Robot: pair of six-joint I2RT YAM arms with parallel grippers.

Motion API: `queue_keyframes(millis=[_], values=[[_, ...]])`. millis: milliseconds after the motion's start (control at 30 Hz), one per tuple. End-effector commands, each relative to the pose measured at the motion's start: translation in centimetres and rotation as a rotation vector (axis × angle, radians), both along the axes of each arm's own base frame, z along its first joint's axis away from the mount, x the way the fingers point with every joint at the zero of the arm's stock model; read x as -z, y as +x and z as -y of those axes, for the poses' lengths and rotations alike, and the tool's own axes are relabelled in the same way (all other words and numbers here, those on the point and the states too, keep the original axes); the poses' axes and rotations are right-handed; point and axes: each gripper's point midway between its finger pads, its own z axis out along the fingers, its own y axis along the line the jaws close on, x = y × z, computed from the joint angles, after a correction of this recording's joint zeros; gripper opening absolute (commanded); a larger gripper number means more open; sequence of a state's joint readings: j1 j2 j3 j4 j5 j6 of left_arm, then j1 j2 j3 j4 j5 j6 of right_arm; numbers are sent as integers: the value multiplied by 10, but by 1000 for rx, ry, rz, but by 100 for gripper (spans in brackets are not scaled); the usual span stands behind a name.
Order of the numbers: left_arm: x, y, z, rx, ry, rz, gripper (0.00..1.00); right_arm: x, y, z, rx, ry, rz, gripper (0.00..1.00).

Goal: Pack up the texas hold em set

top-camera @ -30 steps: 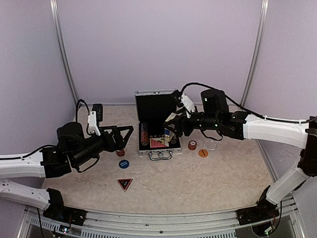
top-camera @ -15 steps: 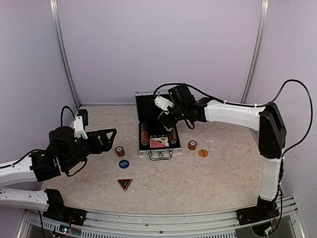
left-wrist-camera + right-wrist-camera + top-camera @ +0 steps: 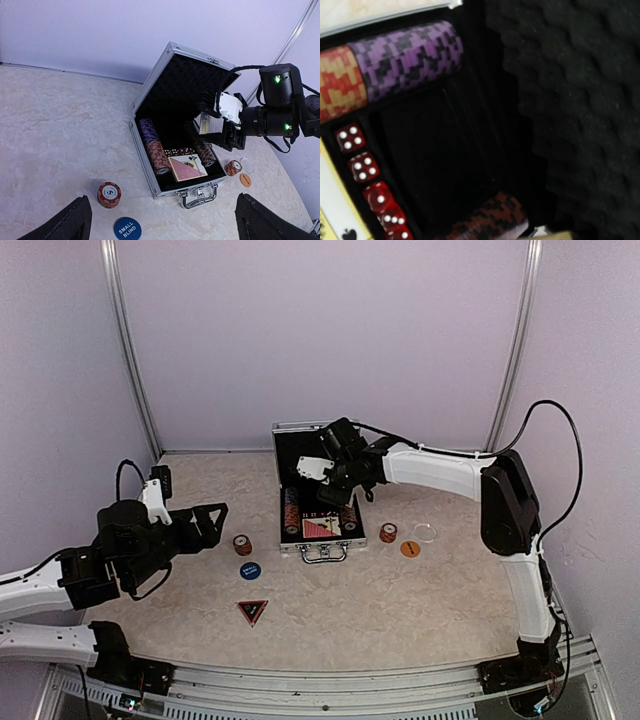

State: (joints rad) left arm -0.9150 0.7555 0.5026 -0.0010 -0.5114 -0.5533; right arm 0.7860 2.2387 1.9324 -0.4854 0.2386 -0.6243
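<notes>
My right gripper [image 3: 206, 125] is over the open case [image 3: 180, 85] and I can't make out the jaws. The playing card [image 3: 330, 200] is sliced off at the wrist view's edge.

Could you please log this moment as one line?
left gripper: open, empty, left of case | right gripper: holds card deck over open case | loose: chip stacks, buttons, triangle

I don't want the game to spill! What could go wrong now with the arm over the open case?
The right arm seems to hold a card deck in its jaws over the open case. Let go crooked, it could land on the dice and stick up. The arm might also bump the upright lid. The left arm, jaws open, could topple the chip stack near it.
</notes>
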Motion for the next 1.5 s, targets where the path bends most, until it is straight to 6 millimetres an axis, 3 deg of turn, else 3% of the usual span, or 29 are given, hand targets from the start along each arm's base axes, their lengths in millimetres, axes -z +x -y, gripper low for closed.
queue_keyframes(millis=[0,267,400,567,833,967,1200,1467], values=[[12,3,-8,-36,26,-15,99,-2,-5,-19,-107,-40,38,62],[15,5,-7,-44,10,-15,99,16,-10,-45,-185,-67,74,63],[19,6,-7,-47,13,-19,99,23,-11,-49,-208,-90,86,66],[22,7,-6,-48,7,-19,99,34,-4,-46,-191,-124,105,79],[25,10,-4,-42,9,-27,99,22,6,-38,-138,-121,180,99],[25,11,-4,-43,3,-25,99,13,13,-28,-80,-96,214,100],[26,12,-3,-40,2,-26,99,32,30,-3,13,-126,229,100],[26,14,-4,-44,2,-22,99,16,29,-6,8,-12,196,100]])
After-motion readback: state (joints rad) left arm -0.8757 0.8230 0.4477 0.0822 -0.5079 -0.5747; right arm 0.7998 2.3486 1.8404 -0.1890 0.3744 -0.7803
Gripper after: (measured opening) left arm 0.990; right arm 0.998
